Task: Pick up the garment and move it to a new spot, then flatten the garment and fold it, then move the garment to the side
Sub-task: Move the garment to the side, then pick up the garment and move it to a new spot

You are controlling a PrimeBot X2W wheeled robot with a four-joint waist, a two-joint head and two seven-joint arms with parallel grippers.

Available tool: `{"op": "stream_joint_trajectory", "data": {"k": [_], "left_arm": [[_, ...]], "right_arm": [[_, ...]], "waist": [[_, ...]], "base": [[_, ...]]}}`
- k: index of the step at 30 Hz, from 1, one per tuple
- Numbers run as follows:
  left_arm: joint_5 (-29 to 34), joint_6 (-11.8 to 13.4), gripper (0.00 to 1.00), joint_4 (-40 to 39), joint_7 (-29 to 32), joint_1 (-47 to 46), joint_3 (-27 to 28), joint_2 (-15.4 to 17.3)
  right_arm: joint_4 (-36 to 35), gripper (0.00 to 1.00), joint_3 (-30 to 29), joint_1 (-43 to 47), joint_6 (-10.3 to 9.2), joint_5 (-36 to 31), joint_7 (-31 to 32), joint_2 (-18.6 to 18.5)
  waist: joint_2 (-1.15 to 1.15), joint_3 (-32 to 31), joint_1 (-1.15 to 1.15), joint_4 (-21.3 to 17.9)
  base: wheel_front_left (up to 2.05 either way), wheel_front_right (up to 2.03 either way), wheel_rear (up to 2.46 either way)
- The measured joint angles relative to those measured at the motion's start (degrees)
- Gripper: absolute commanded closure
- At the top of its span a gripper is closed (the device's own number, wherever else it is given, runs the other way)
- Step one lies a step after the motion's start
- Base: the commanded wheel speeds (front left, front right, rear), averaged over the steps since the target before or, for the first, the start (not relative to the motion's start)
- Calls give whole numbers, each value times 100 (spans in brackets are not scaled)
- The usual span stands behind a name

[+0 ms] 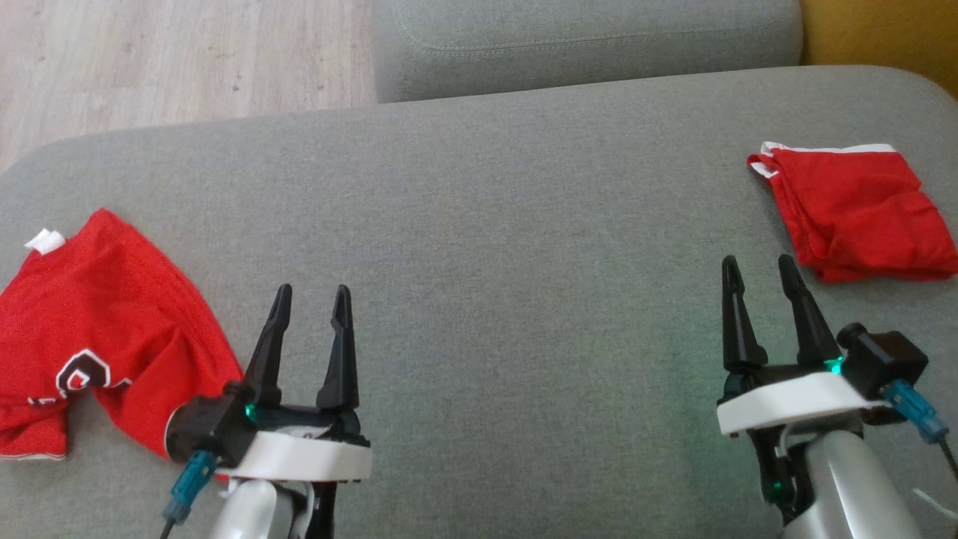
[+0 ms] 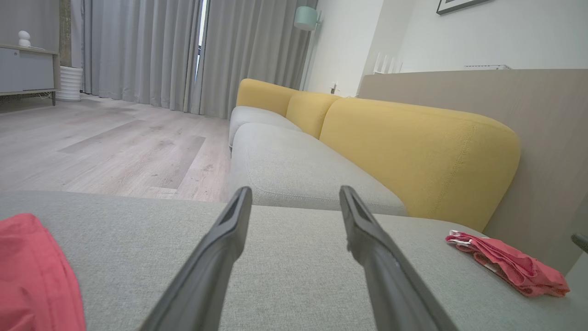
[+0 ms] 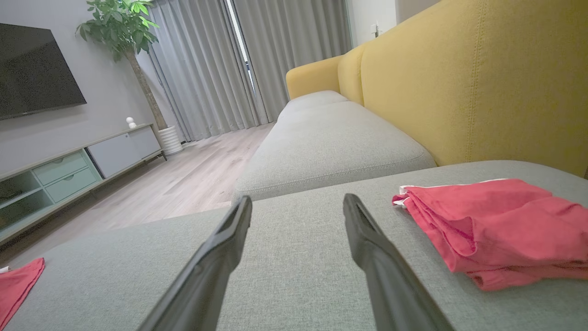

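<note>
Head view, red shirt (image 1: 97,314): It lies crumpled at the left end of the gray seat (image 1: 479,224). We think this is the one to pick up.
Head view, left pincer (image 1: 313,292): It is wide and holds nothing. It is just beside the red shirt.
Head view, right pincer (image 1: 757,260): It is wide and holds nothing. It is near the folded red cloth (image 1: 861,213) but not touching it.
Head view, what could go wrong: The red shirt hangs near the seat's left edge, so a weak pinch could let it slide to the floor (image 1: 150,60).
Left wrist view, left pincer (image 2: 295,189): Its fingers point past the red shirt (image 2: 32,276). If it closes here, we think it grabs only air.
Left wrist view, around us: We see a yellow back (image 2: 413,151), curtains (image 2: 138,46) and the folded red cloth (image 2: 510,266) far off.
Right wrist view, right pincer (image 3: 297,197): It is wide, with the folded red cloth (image 3: 496,225) close on one side.
Right wrist view, what could go wrong: A careless swing could bump the folded red cloth and mess it up.
Right wrist view, around us: A TV (image 3: 36,69), a plant (image 3: 115,23) and a cabinet (image 3: 69,170) stand well apart from the seat.
In the way: Only bare seat lies between the two pincers.
</note>
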Motion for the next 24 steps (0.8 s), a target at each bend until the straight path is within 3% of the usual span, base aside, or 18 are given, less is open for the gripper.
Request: {"op": "stream_joint_trajectory", "data": {"k": [13,24], "left_arm": [[1,0,0,-11,0,3,-16,0],[10,53,0,-1,0,34,22,0]], "right_arm": [[-18,0,47,85,0,0,-15,2],[-22,0,564,86,0,22,-15,2]], "waist": [[0,-39,0,91],[0,-132,0,631]], "base": [[0,0,0],[0,0,0]]}}
